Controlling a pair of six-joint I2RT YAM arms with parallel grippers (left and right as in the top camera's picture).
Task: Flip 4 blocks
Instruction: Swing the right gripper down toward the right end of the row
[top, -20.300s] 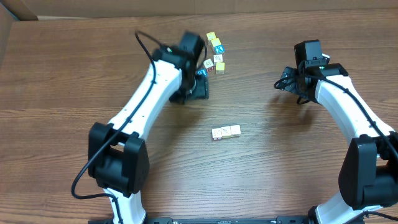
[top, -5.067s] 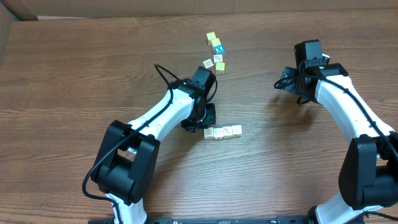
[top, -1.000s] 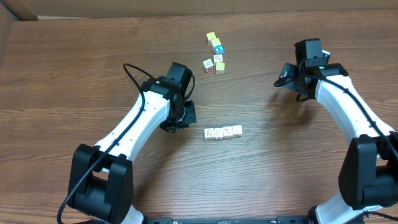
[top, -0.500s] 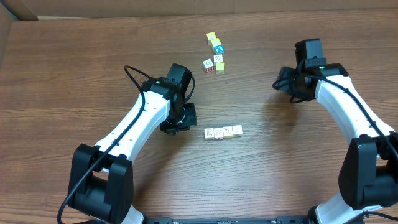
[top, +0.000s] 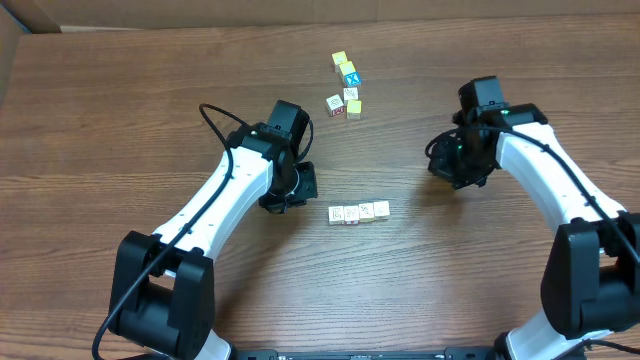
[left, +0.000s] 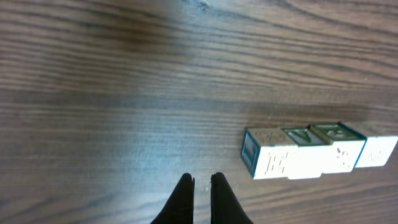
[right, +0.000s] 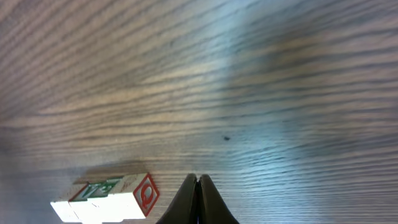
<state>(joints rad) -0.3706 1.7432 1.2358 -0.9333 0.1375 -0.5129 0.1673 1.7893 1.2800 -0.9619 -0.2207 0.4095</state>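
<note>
Approach step: blocks (top: 364, 212) rowed on the bench (top: 120, 120), centre. Both clenched, empty: left claw (left: 201, 182) near the row's left end, right claw (right: 198, 179) off right. Next, probably: bring both, still shut, to the row's ends, press it between them.

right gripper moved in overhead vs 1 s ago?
Yes. The right gripper has shifted down-left in the overhead view, closer to the row of four blocks, which has not moved. Its jaws are now shut.
</note>
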